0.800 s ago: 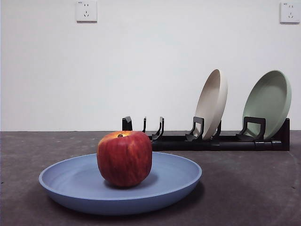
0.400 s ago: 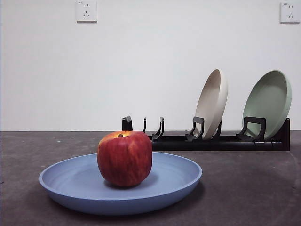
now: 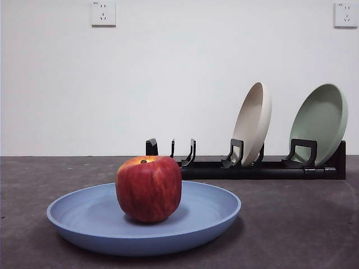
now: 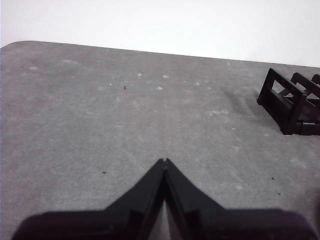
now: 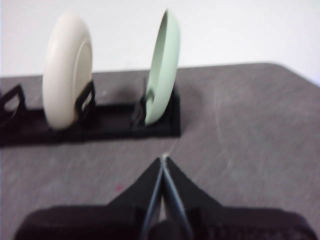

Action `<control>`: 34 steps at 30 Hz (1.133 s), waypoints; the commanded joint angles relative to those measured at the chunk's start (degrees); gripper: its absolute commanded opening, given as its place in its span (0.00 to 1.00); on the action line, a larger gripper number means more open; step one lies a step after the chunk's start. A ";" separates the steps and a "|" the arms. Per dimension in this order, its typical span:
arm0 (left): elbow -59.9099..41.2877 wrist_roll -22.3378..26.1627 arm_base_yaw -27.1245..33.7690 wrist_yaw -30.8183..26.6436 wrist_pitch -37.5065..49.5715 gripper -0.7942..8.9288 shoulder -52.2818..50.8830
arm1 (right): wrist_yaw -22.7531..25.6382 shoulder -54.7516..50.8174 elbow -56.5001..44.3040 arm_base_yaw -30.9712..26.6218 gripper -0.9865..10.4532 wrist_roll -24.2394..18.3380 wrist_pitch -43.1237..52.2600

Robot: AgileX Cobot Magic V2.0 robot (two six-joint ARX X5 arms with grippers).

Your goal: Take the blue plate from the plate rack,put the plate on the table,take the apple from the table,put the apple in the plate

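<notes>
Deep-red apple (image 3: pixel 148 188) on blue plate (image 3: pixel 84 218)

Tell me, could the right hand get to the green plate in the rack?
Probably yes. The right hand is shut and empty, facing the green plate across bare table. Nothing stands between them; only the cream plate sits beside it.

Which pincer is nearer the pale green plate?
Right. The right pincer faces the pale green plate in the plate rack; the left pincer sees only the rack's empty end.
</notes>
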 commanded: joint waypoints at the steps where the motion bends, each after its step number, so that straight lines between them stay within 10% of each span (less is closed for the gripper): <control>1: -0.50 0.63 0.02 0.02 0.24 0.08 0.07 | -1.77 -1.14 -0.61 -0.85 0.09 -1.11 -0.92; 34: -0.50 0.63 0.02 0.02 0.24 0.08 0.07 | -2.62 -1.44 -0.59 -1.44 0.09 -1.88 -4.83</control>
